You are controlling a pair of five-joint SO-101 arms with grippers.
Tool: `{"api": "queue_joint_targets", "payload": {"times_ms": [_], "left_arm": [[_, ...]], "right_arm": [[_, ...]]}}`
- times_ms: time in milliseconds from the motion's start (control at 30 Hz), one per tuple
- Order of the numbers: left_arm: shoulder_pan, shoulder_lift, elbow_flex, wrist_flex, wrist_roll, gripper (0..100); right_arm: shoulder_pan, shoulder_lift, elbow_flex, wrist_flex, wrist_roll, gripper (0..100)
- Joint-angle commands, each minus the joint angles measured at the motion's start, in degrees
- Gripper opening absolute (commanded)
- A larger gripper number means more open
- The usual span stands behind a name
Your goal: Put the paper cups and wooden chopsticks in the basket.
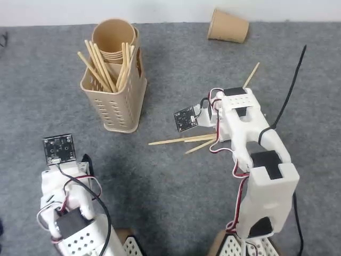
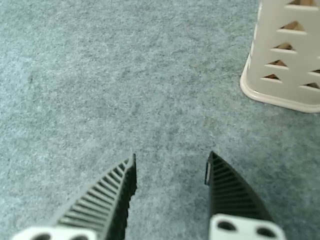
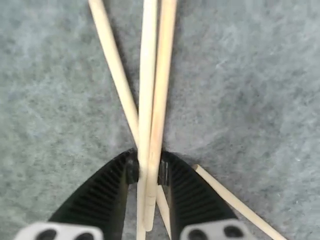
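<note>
A beige slotted basket (image 1: pixel 114 101) stands at the back left, holding stacked paper cups (image 1: pixel 113 34) and several wooden chopsticks (image 1: pixel 101 66). One more paper cup (image 1: pixel 228 25) lies on its side at the back, just right of centre. Three chopsticks (image 1: pixel 184 140) lie on the grey carpet right of the basket. My right gripper (image 3: pixel 148 167) is shut on two chopsticks (image 3: pixel 152 90) down at the carpet; a third chopstick (image 3: pixel 112 60) crosses beneath them and another chopstick (image 3: pixel 230 202) lies beside one finger. My left gripper (image 2: pixel 171 165) hovers open over bare carpet, with the basket (image 2: pixel 285 55) ahead of it.
A single chopstick (image 1: pixel 251 74) lies beyond the right arm (image 1: pixel 245 122). A black cable (image 1: pixel 290 90) runs along the right side. The left arm (image 1: pixel 66 202) sits at the near left, with open carpet between it and the basket.
</note>
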Motion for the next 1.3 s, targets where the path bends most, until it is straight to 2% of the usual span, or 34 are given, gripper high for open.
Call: {"api": "queue_joint_targets", "payload": {"times_ms": [0,400,767,933,1267], "left_arm": [[0.4,0.2,-0.2,-1.5,-0.6,21],[0.2,0.2,-0.2,-1.5,-0.6,21],[0.2,0.2,-0.2,-1.4,-0.6,21],[0.2,0.2,-0.2,-1.2,-0.6,21],[0.2,0.2,0.2,-1.4,-0.6,21]], "right_arm": [[-0.2,-4.3,-1.8,0.6,0.3,0.8],[-1.5,-24.1,-1.4,1.0,-14.9,0.8],[-11.0,-42.9,-1.8,0.7,-35.0,0.8],[-17.0,-51.5,-1.8,-5.7,-47.1,0.8],[-16.0,-56.5,-1.8,-5.5,-48.6,0.8]]}}
